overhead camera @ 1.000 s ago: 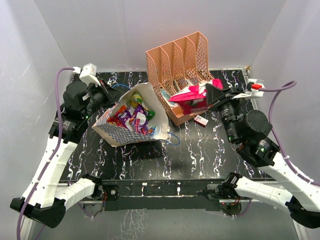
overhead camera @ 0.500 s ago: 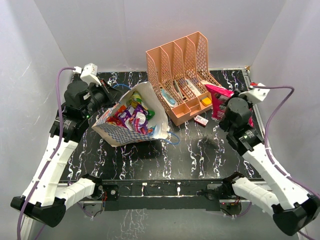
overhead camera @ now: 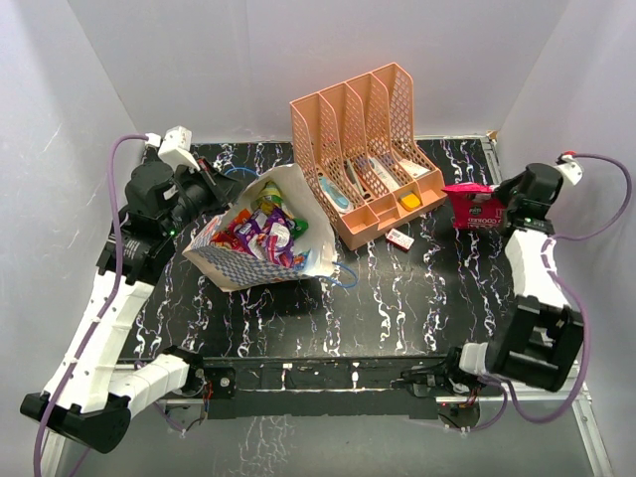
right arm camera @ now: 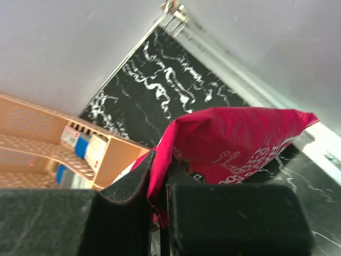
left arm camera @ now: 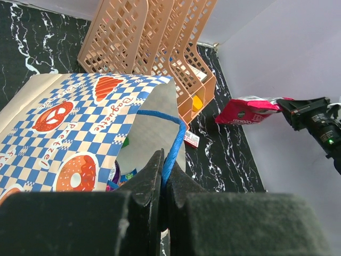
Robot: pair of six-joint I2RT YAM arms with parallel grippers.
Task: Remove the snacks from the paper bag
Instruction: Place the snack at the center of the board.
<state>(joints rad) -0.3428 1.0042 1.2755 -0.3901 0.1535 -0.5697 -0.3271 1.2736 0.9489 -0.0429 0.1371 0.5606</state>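
Observation:
The paper bag (overhead camera: 231, 260), cream with blue-white checks and orange motifs, lies on its side left of centre, mouth open toward the organizer. Several snacks (overhead camera: 260, 231) in purple, green and red foil show inside it. My left gripper (left arm camera: 164, 172) is shut on the bag's blue cord handle (left arm camera: 173, 146) at the mouth. My right gripper (right arm camera: 160, 170) is shut on a magenta snack packet (right arm camera: 234, 144) and holds it above the table's right side. That packet also shows in the top view (overhead camera: 474, 206) and the left wrist view (left arm camera: 245, 110).
A peach mesh file organizer (overhead camera: 360, 149) with small items in its slots stands at the back centre. A small white-red packet (overhead camera: 400, 239) lies in front of it. White walls close in on three sides; the right wall is near my right gripper.
My right arm has swung the magenta packet from beside the organizer out to the far right of the table. The left arm and bag have not moved.

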